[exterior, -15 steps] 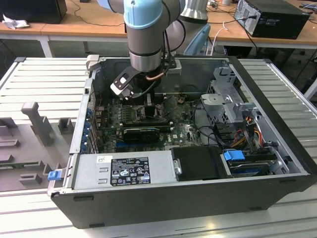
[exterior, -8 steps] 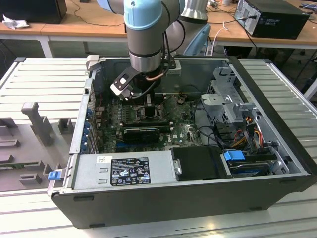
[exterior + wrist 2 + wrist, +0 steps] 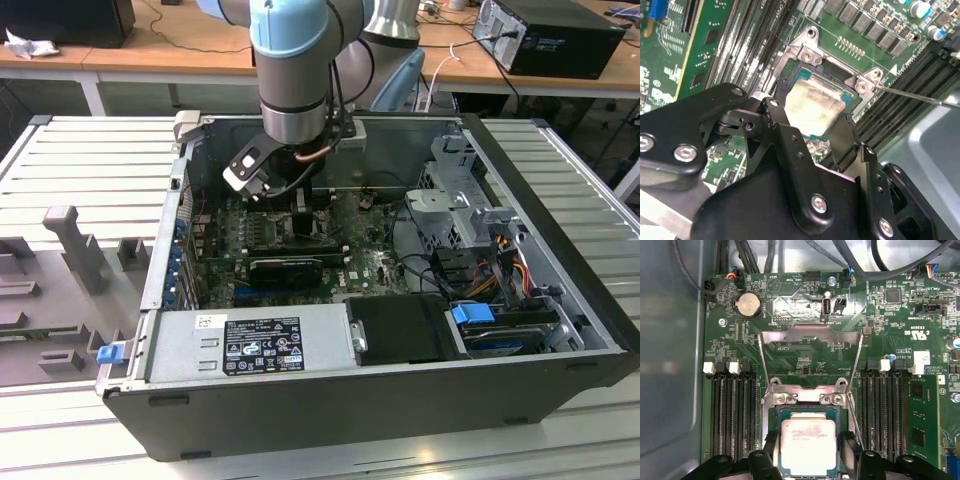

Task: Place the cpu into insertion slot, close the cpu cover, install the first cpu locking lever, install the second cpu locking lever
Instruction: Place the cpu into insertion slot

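Note:
The cpu [image 3: 807, 442], a flat square chip with a dull silver top, lies level in the insertion slot [image 3: 774, 421] on the green motherboard. My gripper [image 3: 809, 460] reaches down over it, one black finger [image 3: 771, 452] beside each of two opposite chip edges, open around it. In the second wrist view the cpu [image 3: 812, 106] likewise sits between the fingertips of the gripper [image 3: 810, 125]. The cpu cover [image 3: 811, 331], a thin silver frame, is swung open and lies back beyond the socket. A thin locking lever [image 3: 920, 95] stands free beside the socket. In the exterior view the gripper [image 3: 300, 205] is low inside the computer case.
Long black memory slots [image 3: 730, 410] flank the socket on both sides. A coin battery [image 3: 748, 304] and cables lie past the cover. In the case, a long black card [image 3: 290, 268], the power supply [image 3: 250, 345] and a drive cage [image 3: 460, 200] surround the arm.

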Controlling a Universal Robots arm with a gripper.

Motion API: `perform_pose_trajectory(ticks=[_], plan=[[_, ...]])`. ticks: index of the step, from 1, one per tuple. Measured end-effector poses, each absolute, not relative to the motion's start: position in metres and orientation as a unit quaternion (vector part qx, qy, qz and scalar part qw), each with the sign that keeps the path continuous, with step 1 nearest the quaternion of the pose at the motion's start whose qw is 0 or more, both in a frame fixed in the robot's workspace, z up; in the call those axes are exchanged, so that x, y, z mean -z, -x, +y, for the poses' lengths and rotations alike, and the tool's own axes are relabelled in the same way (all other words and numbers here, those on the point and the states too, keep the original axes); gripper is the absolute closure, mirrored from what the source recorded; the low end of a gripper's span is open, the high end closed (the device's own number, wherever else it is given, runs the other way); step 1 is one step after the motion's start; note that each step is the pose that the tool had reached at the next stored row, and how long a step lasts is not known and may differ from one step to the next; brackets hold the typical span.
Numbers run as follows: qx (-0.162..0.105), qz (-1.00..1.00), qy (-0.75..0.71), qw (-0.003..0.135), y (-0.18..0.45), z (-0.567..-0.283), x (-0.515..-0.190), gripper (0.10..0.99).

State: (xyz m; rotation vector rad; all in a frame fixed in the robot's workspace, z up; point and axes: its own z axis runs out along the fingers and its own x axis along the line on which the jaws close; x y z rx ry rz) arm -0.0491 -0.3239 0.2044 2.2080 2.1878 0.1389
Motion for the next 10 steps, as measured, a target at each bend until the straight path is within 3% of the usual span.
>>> perform_pose_trajectory(ticks=[3, 4, 6, 7, 10], plan=[[-0.045, 0.703, -0.710, 0.015, 0.049, -0.324, -0.212, 0.494], [-0.044, 0.703, -0.710, 0.015, 0.049, -0.324, -0.215, 0.690], [-0.044, 0.703, -0.710, 0.014, 0.049, -0.324, -0.219, 0.808], [-0.044, 0.703, -0.710, 0.014, 0.049, -0.324, -0.220, 0.808], [-0.043, 0.703, -0.710, 0.014, 0.049, -0.324, -0.225, 0.980]])
